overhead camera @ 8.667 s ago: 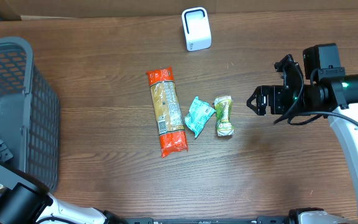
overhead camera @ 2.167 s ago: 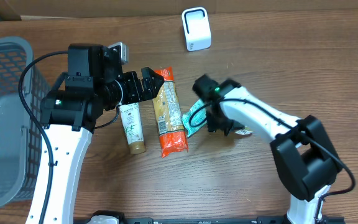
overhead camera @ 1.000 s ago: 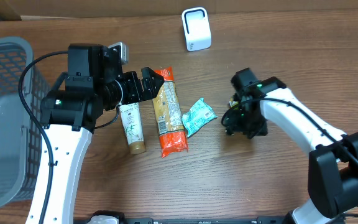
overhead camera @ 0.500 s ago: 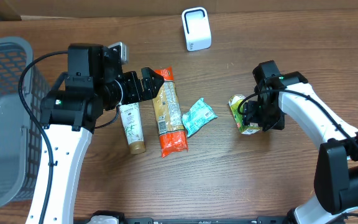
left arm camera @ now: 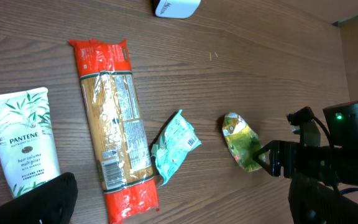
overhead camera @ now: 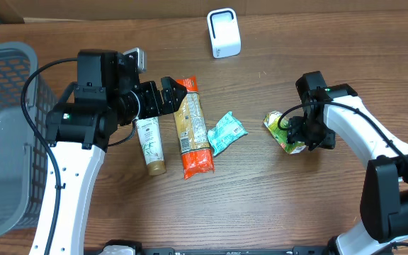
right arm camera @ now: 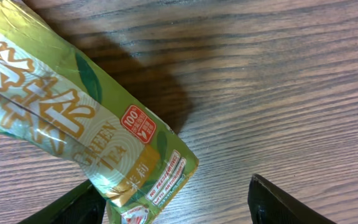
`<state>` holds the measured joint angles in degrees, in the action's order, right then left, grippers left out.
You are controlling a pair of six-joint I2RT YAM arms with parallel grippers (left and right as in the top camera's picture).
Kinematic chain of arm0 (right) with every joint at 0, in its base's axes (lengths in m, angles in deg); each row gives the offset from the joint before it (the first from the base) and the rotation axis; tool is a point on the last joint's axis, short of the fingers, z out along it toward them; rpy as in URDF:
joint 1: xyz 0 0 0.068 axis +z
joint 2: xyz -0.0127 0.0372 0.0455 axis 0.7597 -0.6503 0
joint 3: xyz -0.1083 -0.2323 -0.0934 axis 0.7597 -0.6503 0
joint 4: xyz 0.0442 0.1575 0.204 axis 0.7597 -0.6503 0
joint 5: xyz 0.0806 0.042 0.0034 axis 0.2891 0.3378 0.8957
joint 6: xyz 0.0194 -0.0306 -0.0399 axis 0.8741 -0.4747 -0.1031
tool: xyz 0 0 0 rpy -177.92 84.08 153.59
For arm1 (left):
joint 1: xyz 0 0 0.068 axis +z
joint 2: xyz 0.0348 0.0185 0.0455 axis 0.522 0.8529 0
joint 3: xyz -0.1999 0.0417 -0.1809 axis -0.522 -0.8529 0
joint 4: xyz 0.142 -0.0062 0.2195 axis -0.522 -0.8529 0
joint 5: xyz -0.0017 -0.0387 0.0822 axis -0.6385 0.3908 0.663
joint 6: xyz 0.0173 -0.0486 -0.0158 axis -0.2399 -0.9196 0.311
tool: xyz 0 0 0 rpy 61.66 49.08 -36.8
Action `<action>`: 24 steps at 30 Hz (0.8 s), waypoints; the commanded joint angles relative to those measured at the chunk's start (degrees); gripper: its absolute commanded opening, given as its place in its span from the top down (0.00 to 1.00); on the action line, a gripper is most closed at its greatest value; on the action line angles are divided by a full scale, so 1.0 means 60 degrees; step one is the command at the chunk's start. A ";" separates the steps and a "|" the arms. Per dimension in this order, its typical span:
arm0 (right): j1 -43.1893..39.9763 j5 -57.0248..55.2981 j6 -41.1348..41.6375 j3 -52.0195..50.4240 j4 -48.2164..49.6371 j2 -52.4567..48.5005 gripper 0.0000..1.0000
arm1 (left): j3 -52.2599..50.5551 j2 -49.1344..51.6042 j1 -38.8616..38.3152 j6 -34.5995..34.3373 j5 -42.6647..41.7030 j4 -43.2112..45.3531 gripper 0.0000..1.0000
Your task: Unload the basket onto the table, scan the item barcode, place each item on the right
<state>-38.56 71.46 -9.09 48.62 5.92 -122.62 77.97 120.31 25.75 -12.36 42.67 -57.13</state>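
Observation:
The green tea packet [overhead camera: 280,131] lies on the wood at my open right gripper [overhead camera: 305,132], with its shadow beside it. In the right wrist view the packet [right arm camera: 86,118] presses against the left finger [right arm camera: 73,202]. The jaws stand wide around its lower end, and the right finger [right arm camera: 291,205] shows a gap to its corner. No barcode shows on it. The white scanner [overhead camera: 223,32] stands at the back of the table. My left gripper [overhead camera: 163,96] hovers open over the other items with nothing between its fingers [left arm camera: 42,202].
A long orange pasta packet [overhead camera: 190,127], a teal sachet [overhead camera: 227,132] and a Pantene tube [overhead camera: 149,145] lie side by side mid-table. A grey basket [overhead camera: 13,134] stands at the left edge.
My right gripper has come down to the green tea packet, which now lies farther from the teal sachet. The left arm has moved up and across, and its gripper has opened.

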 commanded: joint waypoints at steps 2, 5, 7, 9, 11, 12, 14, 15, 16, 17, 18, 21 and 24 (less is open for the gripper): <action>-0.0029 0.0182 -0.0404 -0.0102 0.0248 -0.0018 0.28 | 0.0204 0.0087 -0.0051 0.0178 -0.0164 -0.0015 0.01; -0.0029 0.0404 -0.1031 -0.0102 0.0845 -0.0018 0.28 | 0.0204 0.0087 -0.0051 0.0178 -0.0164 -0.0015 0.00; -0.0033 0.0412 -0.1333 -0.0102 0.1468 -0.0018 0.28 | 0.0204 0.0087 -0.0051 0.0178 -0.0164 -0.0015 0.00; -0.0040 0.0506 -0.1628 -0.0102 0.1967 -0.0018 0.28 | 0.0204 0.0087 -0.0051 0.0178 -0.0164 -0.0015 0.00; -0.0040 0.0827 -0.1996 -0.0102 0.2229 -0.0018 0.29 | 0.0204 0.0087 -0.0051 0.0178 -0.0164 -0.0015 0.01; -0.0040 0.0929 -0.2073 -0.0102 0.2266 -0.0025 0.30 | 0.0204 0.0087 -0.0051 0.0178 -0.0164 -0.0015 0.00; -0.0040 0.0954 -0.2080 -0.0106 0.2291 -0.0091 0.37 | 0.0204 0.0087 -0.0051 0.0178 -0.0164 -0.0015 0.00; -0.0040 0.0958 -0.2080 -0.0109 0.2291 -0.0131 0.40 | 0.0204 0.0087 -0.0051 0.0178 -0.0164 -0.0015 0.00; -0.0040 0.0991 -0.2084 -0.0117 0.2291 -0.0171 0.43 | 0.0204 0.0087 -0.0051 0.0178 -0.0164 -0.0015 0.01; -0.0040 0.1027 -0.2087 -0.0142 0.2302 -0.0222 0.46 | 0.0204 0.0087 -0.0051 0.0178 -0.0164 -0.0015 0.00; -0.0040 0.1060 -0.2084 -0.0200 0.2342 -0.0251 0.48 | 0.0204 0.0087 -0.0051 0.0178 -0.0164 -0.0015 0.00; -0.0040 0.1147 -0.2076 -0.0484 0.2539 -0.0291 0.60 | 0.0204 0.0087 -0.0051 0.0178 -0.0164 -0.0015 0.00; -0.0040 0.1311 -0.1971 -0.0612 0.2495 -0.0288 0.86 | 0.0204 0.0087 -0.0051 0.0178 -0.0164 -0.0015 0.00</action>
<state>-38.56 78.06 -21.33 46.09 20.96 -123.65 77.97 120.31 25.75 -12.38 42.67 -57.11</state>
